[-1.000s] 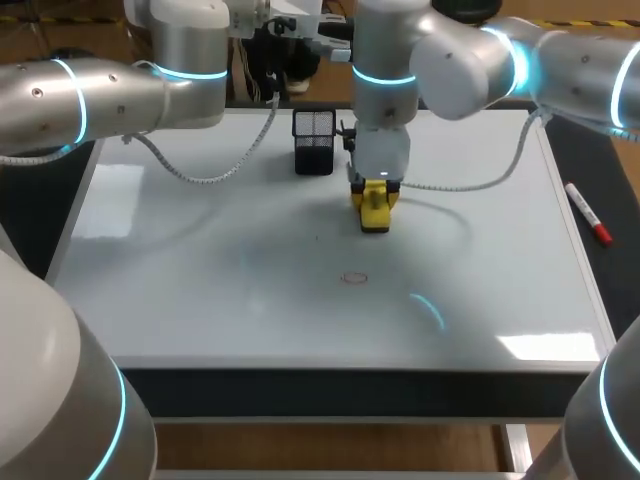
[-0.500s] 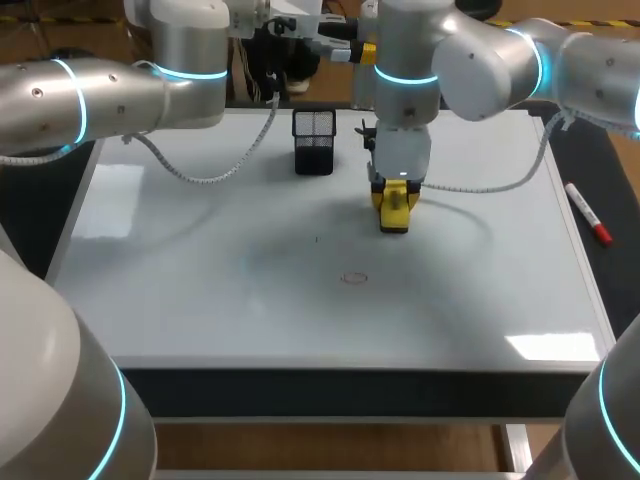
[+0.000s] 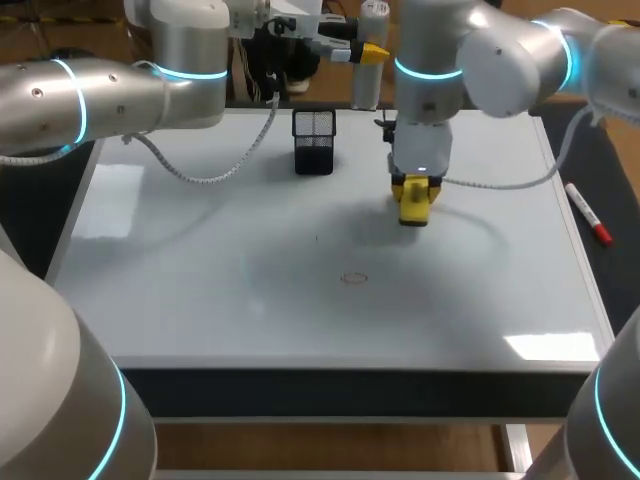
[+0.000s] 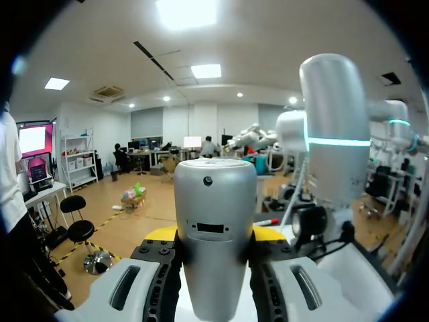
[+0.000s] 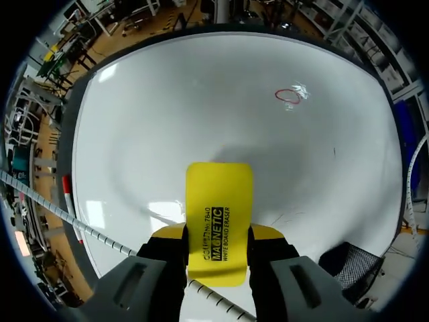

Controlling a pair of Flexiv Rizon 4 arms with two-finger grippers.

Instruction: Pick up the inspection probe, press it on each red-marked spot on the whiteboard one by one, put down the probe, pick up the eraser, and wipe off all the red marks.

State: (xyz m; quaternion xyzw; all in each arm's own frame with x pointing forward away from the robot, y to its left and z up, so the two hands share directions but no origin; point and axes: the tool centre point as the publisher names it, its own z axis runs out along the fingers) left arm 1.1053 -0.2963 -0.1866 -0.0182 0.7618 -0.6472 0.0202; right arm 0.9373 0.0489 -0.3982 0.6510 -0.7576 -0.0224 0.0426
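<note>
My right gripper (image 3: 414,188) is shut on the yellow eraser (image 3: 414,208), which hangs low over the whiteboard (image 3: 200,290), behind and to the right of a faint red circle (image 3: 354,277). In the right wrist view the eraser (image 5: 219,201) sticks out between the fingers, with the red circle (image 5: 289,96) well ahead of it. My left gripper (image 3: 362,50) is raised beyond the board's far edge, shut on the silver probe (image 3: 372,25). In the left wrist view the probe (image 4: 214,221) stands upright between the fingers.
A black mesh holder (image 3: 314,140) stands at the board's back middle, left of the right gripper; the right wrist view shows the holder (image 5: 348,265) beside the fingers. A red marker (image 3: 588,213) lies off the board's right edge.
My right arm has carried the eraser to the right and slightly back, away from the red circle. The left arm and the probe have stayed put.
</note>
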